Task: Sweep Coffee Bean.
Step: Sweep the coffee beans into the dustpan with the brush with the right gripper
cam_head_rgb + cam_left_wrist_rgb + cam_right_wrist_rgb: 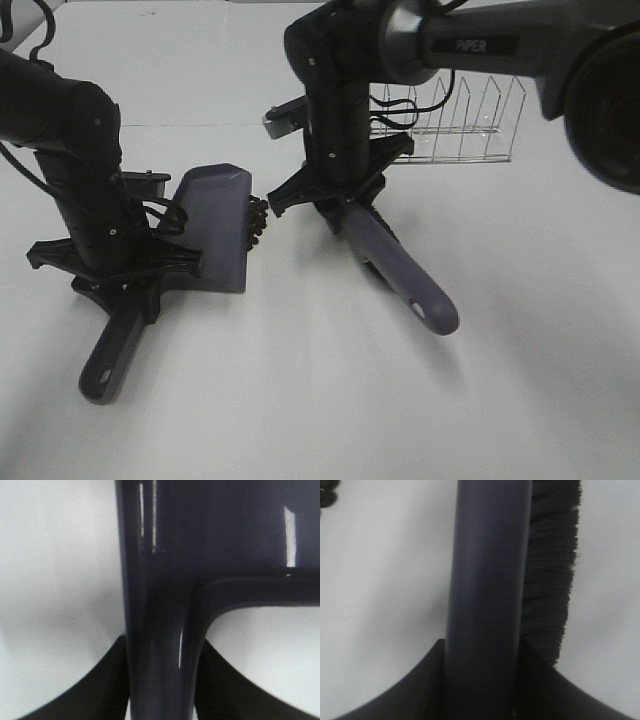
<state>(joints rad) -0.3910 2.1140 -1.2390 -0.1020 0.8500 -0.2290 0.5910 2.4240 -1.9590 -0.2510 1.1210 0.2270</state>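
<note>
A grey dustpan (212, 225) lies on the white table at the left. My left gripper (125, 272) is shut on its handle (157, 630). A cluster of dark coffee beans (257, 222) lies against the dustpan's open right edge. My right gripper (335, 190) is shut on a grey brush handle (400, 272), which also shows in the right wrist view (487, 580). The brush's black bristles (550, 575) run beside the handle. The brush head is hidden behind the right arm, just right of the beans. A dark bean shows at the right wrist view's corner (326, 499).
A clear wire rack (455, 125) stands at the back right, behind the right arm. The white table (300, 400) spreads toward the front.
</note>
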